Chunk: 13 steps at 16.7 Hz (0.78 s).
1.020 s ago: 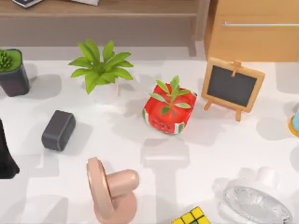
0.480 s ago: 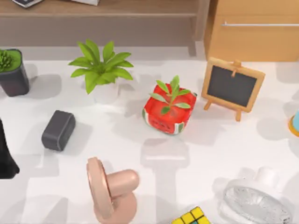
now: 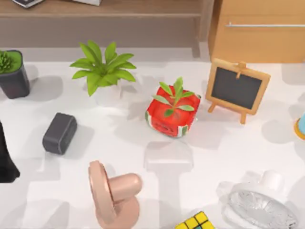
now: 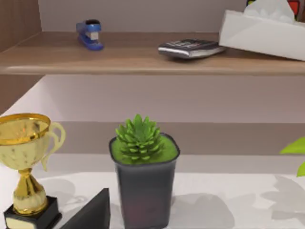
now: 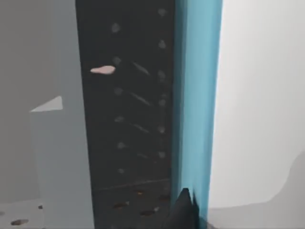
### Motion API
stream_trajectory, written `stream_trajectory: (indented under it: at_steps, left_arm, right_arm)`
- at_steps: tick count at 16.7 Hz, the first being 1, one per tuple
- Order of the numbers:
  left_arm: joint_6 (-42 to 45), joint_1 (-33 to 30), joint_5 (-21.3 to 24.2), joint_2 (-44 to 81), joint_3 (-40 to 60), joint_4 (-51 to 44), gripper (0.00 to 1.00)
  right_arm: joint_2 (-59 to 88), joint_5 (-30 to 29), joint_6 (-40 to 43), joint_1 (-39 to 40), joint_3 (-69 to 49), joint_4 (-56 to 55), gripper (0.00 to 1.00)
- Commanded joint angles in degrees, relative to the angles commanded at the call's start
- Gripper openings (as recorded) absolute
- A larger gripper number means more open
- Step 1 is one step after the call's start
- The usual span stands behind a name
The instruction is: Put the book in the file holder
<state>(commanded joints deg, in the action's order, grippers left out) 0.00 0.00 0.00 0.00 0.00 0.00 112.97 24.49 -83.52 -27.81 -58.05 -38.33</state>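
In the right wrist view the book [image 5: 198,95] stands upright and very close, a teal-blue edge with a white face beside it. Right next to it is the file holder [image 5: 128,119], a dark perforated panel with a grey wall. My right gripper [image 5: 189,215] is shut on the book, with one dark fingertip [image 5: 183,209] against the teal edge low down; the other is hidden. I cannot tell whether the book touches the holder. My left arm [image 3: 5,157] is parked at the table's left edge.
On the table stand a leafy plant [image 3: 102,69], a red watermelon pot [image 3: 172,114], a small blackboard [image 3: 237,88], a dark box [image 3: 59,133], a pink fan [image 3: 112,193] and a glass item [image 3: 259,207]. A succulent pot [image 4: 143,181] and trophy [image 4: 26,162] stand below a shelf.
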Motion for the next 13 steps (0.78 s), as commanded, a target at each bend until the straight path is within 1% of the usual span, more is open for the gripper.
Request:
stream_trajectory:
  at_steps: [8, 9, 13]
  left_arm:
    - [0.0, 0.0, 0.0, 0.0, 0.0, 0.0, 1.0]
    - [0.0, 0.0, 0.0, 0.0, 0.0, 0.0, 1.0]
    - [0.0, 0.0, 0.0, 0.0, 0.0, 0.0, 1.0]
  right_arm:
    - [0.0, 0.0, 0.0, 0.0, 0.0, 0.0, 0.98]
    - [0.0, 0.0, 0.0, 0.0, 0.0, 0.0, 1.0]
    - [0.0, 0.0, 0.0, 0.0, 0.0, 0.0, 1.0]
